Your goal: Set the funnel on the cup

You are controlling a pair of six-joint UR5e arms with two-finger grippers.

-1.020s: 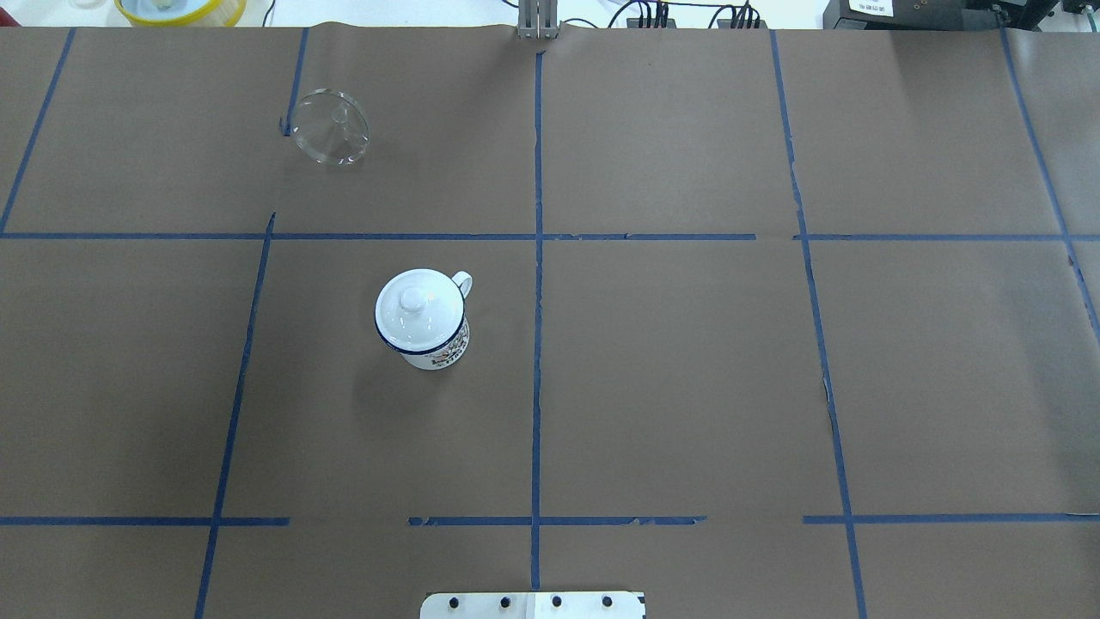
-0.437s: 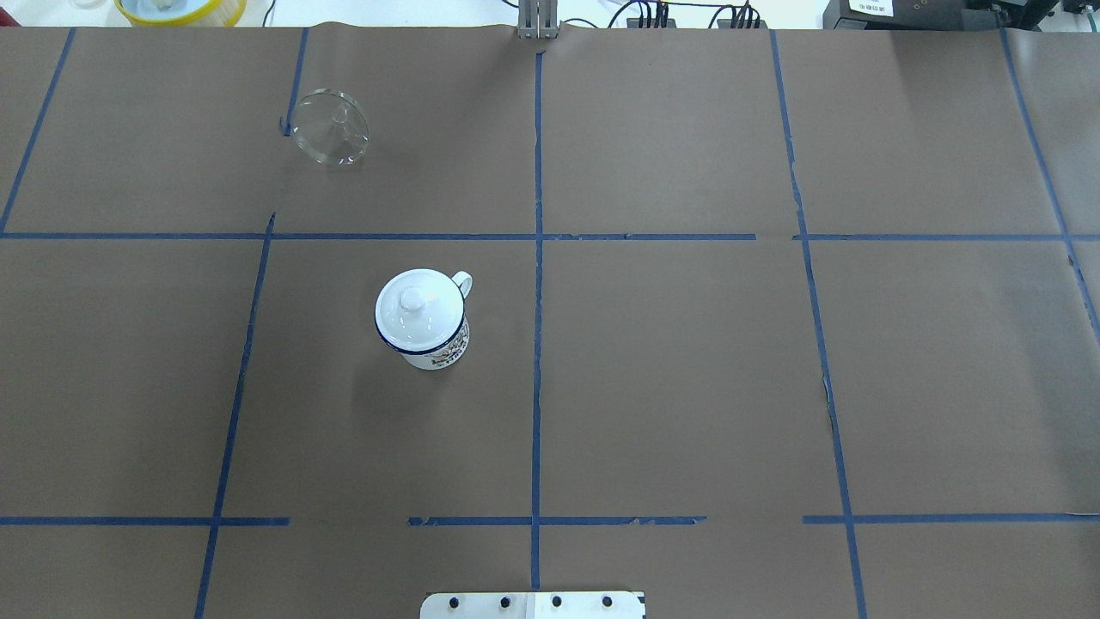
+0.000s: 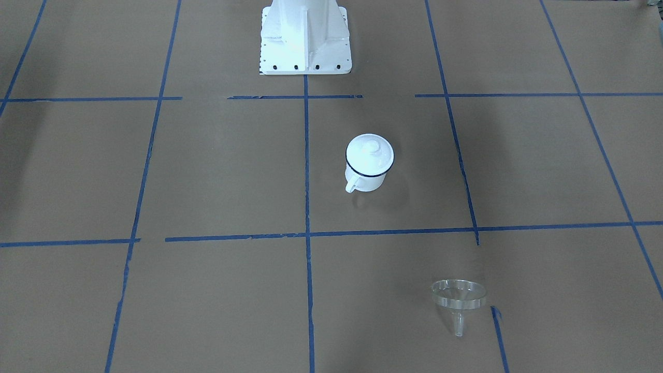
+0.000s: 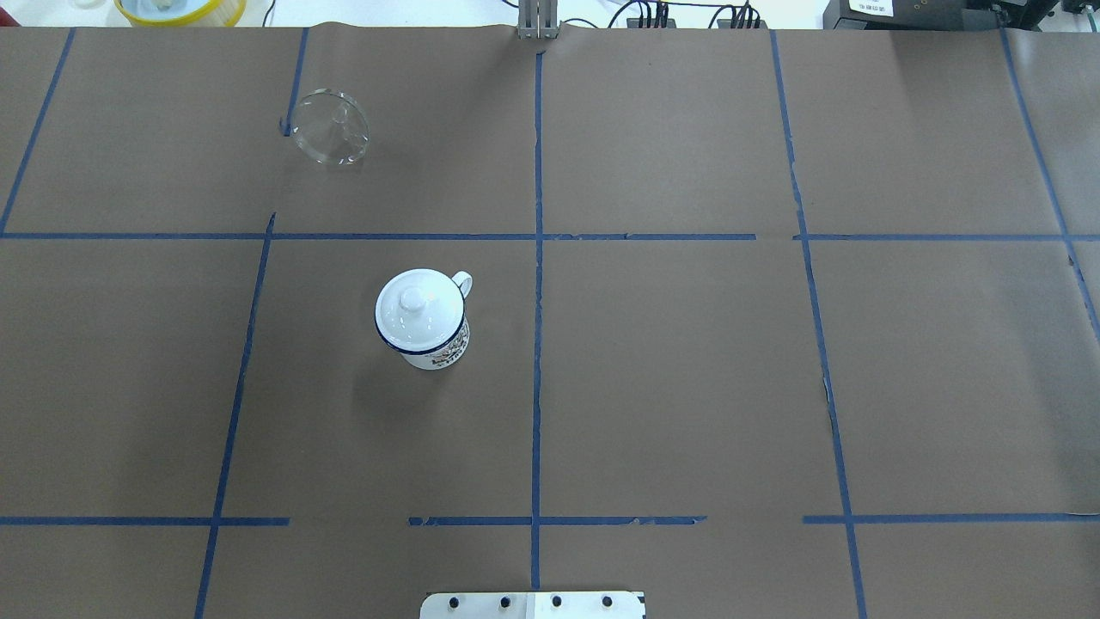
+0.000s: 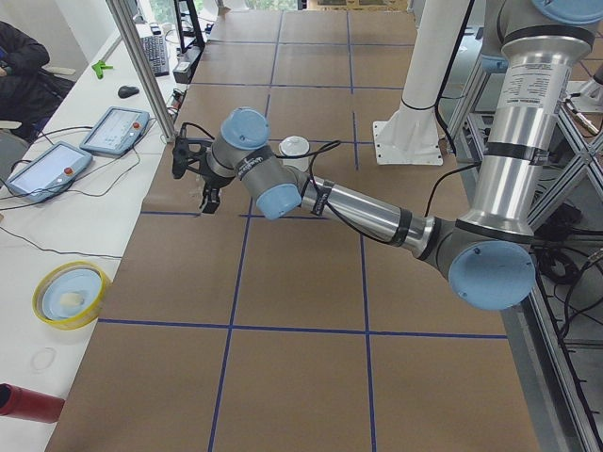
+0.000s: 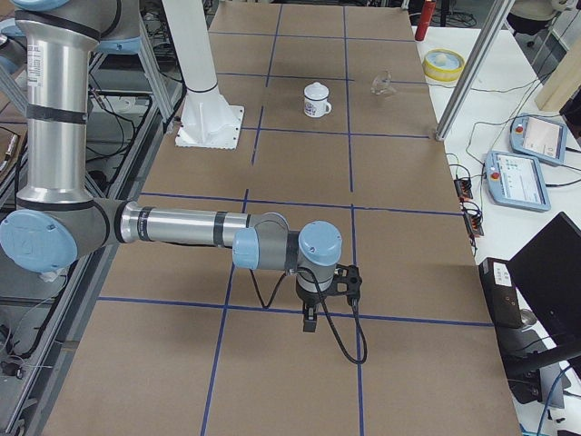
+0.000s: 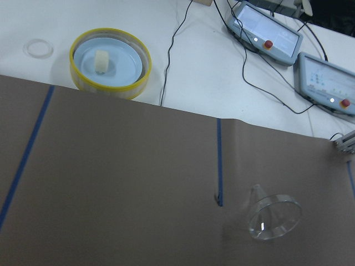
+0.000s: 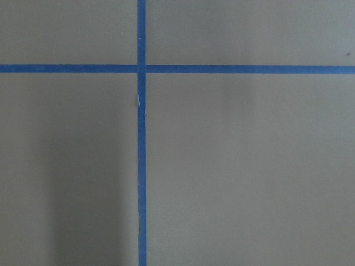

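Observation:
The clear funnel (image 4: 330, 127) lies tipped on its side at the far left of the brown table; it also shows in the front view (image 3: 459, 298) and the left wrist view (image 7: 272, 217). The white cup (image 4: 427, 342) with a dark blue rim stands upright left of centre, also in the front view (image 3: 366, 178). A round white knobbed lid (image 4: 413, 303) sits on top of it. My left gripper (image 5: 193, 184) hovers near the table's far edge, and it is open. My right gripper (image 6: 313, 318) hangs over bare table far to the right, and it is open too.
A yellow-rimmed dish (image 7: 110, 62) and two teach pendants (image 7: 266, 30) lie on the white bench beyond the table's far edge. The white robot base (image 3: 304, 36) stands at the near edge. Blue tape lines grid the brown paper.

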